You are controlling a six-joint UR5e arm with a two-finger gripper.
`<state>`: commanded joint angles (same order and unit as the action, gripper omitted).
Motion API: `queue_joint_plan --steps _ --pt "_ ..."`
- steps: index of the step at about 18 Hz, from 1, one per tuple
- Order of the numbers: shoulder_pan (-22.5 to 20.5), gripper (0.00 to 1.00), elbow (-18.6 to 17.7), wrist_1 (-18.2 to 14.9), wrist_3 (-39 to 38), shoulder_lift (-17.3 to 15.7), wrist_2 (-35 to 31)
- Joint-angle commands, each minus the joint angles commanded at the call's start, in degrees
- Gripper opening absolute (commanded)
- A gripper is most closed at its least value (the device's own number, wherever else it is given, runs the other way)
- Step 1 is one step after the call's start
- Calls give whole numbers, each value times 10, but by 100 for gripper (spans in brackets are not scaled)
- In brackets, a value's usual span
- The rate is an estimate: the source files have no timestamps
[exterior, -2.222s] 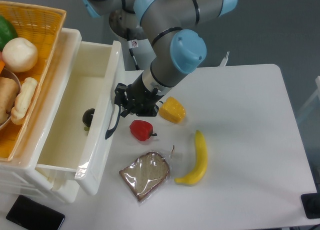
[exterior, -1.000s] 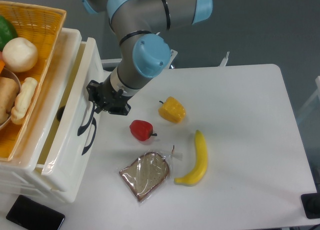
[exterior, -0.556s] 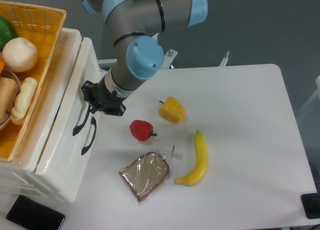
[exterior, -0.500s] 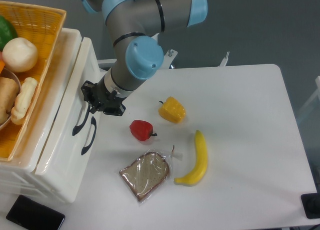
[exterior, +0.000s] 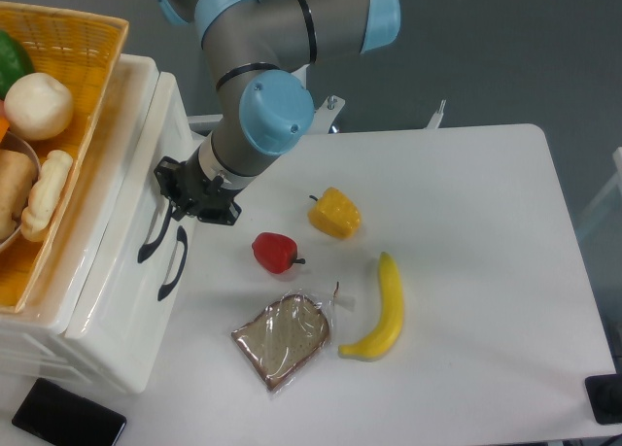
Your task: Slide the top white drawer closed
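The pincer (exterior: 175,201) touches the top white drawer (exterior: 136,198), just left of it; its grip can't be told.

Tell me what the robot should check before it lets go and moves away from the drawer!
1. Top white drawer pushed in, no gap showing: ok.
2. Its front lined up with the lower drawer front: ok, looks flush.
3. Gripper at the top black handle: ok.
4. Gripper open, free of the handle: cannot tell, fingers hidden against it.
5. Retreat path clear: red pepper and yellow pepper sit nearby, apart from the arm: ok.
6. Wicker basket on top undisturbed: ok.
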<state>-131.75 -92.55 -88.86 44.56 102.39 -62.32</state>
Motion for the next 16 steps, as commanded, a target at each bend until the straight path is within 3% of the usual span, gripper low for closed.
queue_joint_plan --steps 7,11,12,13,16 --pt "6 0 2 1 2 2 -2" --pt "-32 58 16 7 10 3 -2" --pt "-43 86 18 22 9 10 -3" --pt "-53 100 19 37 7 13 -4" --pt "-90 100 21 75 9 13 -6"
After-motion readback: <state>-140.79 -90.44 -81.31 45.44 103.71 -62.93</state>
